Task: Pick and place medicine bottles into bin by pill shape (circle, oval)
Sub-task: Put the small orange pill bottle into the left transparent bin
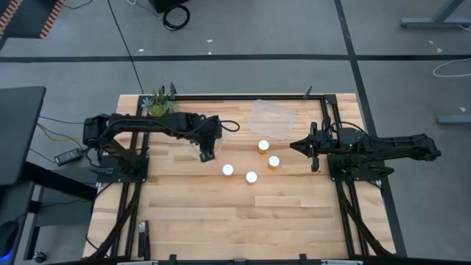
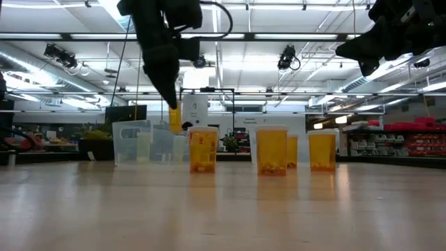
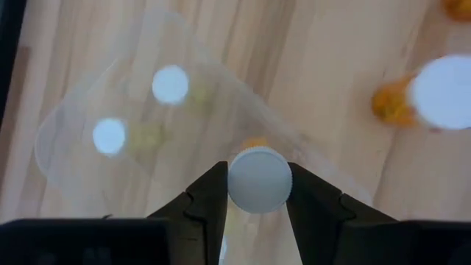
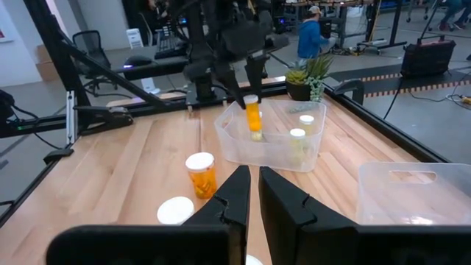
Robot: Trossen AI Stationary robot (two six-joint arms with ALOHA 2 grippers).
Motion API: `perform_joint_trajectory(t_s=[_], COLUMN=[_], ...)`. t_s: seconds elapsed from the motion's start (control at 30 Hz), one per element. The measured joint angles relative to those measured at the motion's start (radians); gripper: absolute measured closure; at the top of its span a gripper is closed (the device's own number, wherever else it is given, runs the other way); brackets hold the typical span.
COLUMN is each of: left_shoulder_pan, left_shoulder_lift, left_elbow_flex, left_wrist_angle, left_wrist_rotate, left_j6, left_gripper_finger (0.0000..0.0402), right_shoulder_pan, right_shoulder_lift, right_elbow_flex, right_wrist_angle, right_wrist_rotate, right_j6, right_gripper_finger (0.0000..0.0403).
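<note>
left gripper [image 3: 259, 193] hangs over the clear bin [image 4: 274, 151] on the left side of the table [image 1: 243, 221], beside the potted plant [image 1: 160, 104]. its fingers are part open and clamped on the white cap of a narrow medicine bottle [image 4: 253, 116], which hangs upright above the bin's open top and is not yet released. inside that bin i count three bottles already down, white caps showing at [image 3: 170, 84] and [image 3: 109, 136]. a second clear bin [image 1: 271, 118] lies toward the far middle of the table; from overhead i can't make out anything in it, though it is too transparent to be sure. four bottles stand loose on the wood between the arms: [image 1: 263, 146], [image 1: 274, 161], [image 1: 228, 170], [image 1: 252, 177]. so i see eight in all, three placed, one in hand, four waiting; whether another is hidden somewhere i cannot say. right gripper [image 1: 296, 146] waits well off the table surface on its own side, fingers closed together and holding nothing. my read: the sorting is under halfway, the left bin is being filled first, and the other shape's bin looks untouched. pill shapes inside the bottles are too small for me to tell.
</note>
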Motion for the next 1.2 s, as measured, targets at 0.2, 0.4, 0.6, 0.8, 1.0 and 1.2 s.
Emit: perform_joint_trajectory(t_s=[0.2, 0.4, 0.6, 0.8, 1.0, 1.2], left_shoulder_pan=[0.011, 0.015, 0.023, 0.022, 0.022, 0.021], left_shoulder_lift=[0.026, 0.043, 0.047, 0.051, 0.074, 0.093], left_elbow_flex=[-0.012, -0.012, -0.012, -0.012, -0.012, -0.012], left_wrist_angle=[0.024, 0.031, 0.042, 0.045, 0.052, 0.057], left_wrist_rotate=[0.000, 0.001, 0.000, 0.000, 0.000, 0.000], left_j6=[0.008, 0.027, 0.030, 0.029, 0.051, 0.060], left_gripper_finger=[0.0268, 0.0273, 0.0268, 0.0271, 0.0270, 0.0268], right_shoulder_pan=[0.000, 0.000, 0.000, 0.000, 0.000, 0.000], right_shoulder_lift=[0.000, 0.000, 0.000, 0.000, 0.000, 0.000], right_elbow_flex=[0.000, 0.000, 0.000, 0.000, 0.000, 0.000], right_wrist_angle=[0.000, 0.000, 0.001, 0.000, 0.000, 0.001], right_wrist_rotate=[0.000, 0.000, 0.000, 0.000, 0.000, 0.000], right_j6=[0.000, 0.000, 0.000, 0.000, 0.000, 0.000], right_gripper_finger=[0.0366, 0.0366, 0.0366, 0.0366, 0.0366, 0.0366])
